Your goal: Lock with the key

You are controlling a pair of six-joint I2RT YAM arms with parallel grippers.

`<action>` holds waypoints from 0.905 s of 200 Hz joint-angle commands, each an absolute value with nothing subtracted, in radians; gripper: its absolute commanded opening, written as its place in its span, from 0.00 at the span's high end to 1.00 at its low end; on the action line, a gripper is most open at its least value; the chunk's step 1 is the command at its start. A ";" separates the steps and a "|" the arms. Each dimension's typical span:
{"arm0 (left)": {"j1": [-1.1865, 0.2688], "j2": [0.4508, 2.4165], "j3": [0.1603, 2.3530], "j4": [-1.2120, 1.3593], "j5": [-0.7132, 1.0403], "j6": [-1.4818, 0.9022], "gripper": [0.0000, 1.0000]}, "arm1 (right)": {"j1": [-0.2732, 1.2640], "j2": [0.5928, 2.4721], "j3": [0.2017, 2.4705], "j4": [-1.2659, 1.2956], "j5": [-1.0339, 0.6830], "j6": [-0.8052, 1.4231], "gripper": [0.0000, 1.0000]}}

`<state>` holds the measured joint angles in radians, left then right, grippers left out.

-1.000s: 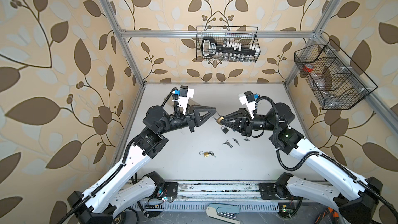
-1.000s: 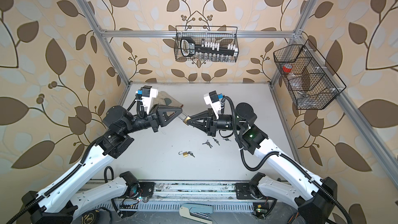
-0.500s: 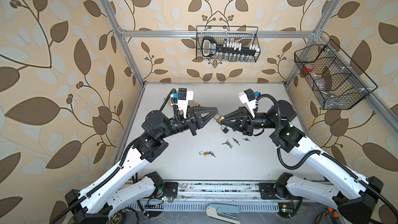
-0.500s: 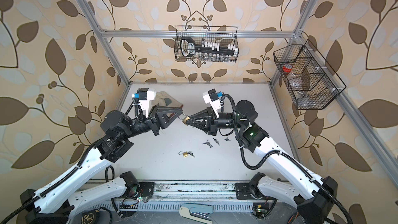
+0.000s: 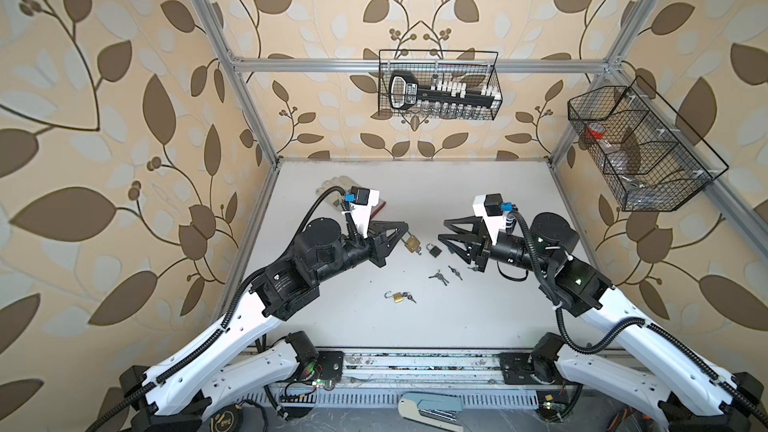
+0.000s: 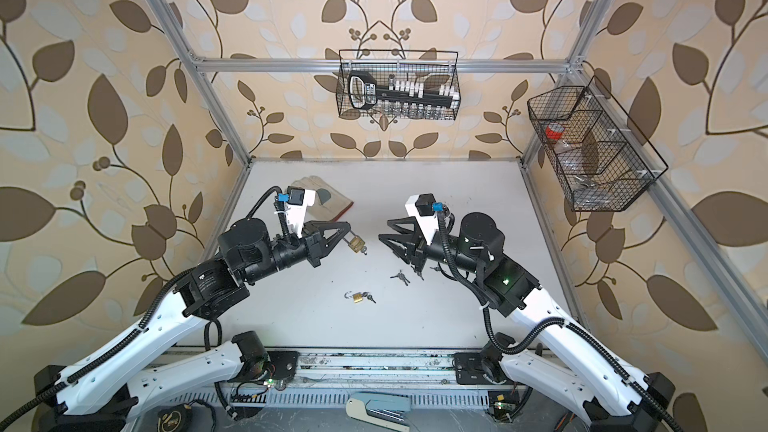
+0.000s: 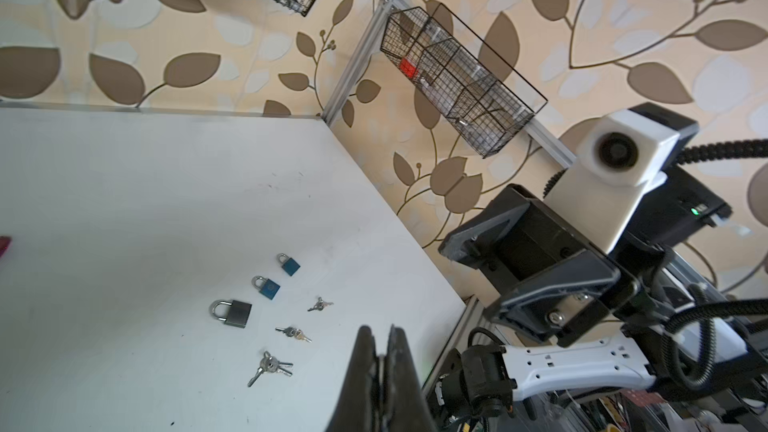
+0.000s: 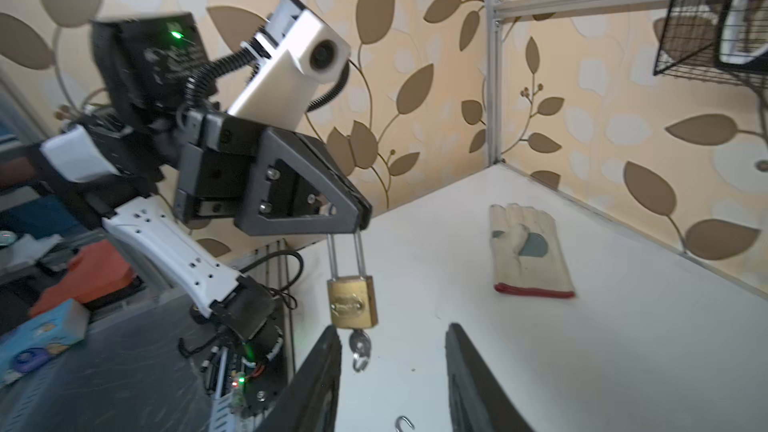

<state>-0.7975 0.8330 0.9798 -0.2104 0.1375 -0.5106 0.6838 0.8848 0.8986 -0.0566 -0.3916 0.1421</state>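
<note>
The right gripper (image 5: 443,230) has let go: a second ago its nearly closed tips met the left arm's at the lock, and now its jaws stand spread and drawn back, leaving an open gap between the two grippers in both top views. The left gripper (image 8: 360,218) stays pressed together, pinching the top of the shackle of the brass padlock (image 8: 352,303), which hangs straight down just below its jaws with both shackle legs running into the body. The key (image 8: 360,344) sits in the keyhole at the lock's underside, now free of any grip, just in front of the right gripper's near finger in the right wrist view. On the table (image 5: 457,326), below the gap between the grippers, the grey padlock (image 5: 433,250) lies unmoved, and the loose keys (image 5: 438,277) rest beneath the right jaws as before.
</note>
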 commanded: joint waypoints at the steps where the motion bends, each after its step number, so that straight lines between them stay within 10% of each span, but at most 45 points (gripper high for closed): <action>1: -0.798 0.816 1.027 -0.201 0.054 -0.540 1.00 | 0.725 0.906 0.874 -0.136 -0.254 0.053 0.58; 181: -0.798 0.805 1.001 -0.169 0.025 -0.590 1.00 | 0.966 1.085 0.877 0.052 -0.028 0.114 0.67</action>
<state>-0.7979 0.8200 0.9798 -0.2222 0.0444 -0.5800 0.9577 1.0889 0.8398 0.0200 -0.0330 0.1116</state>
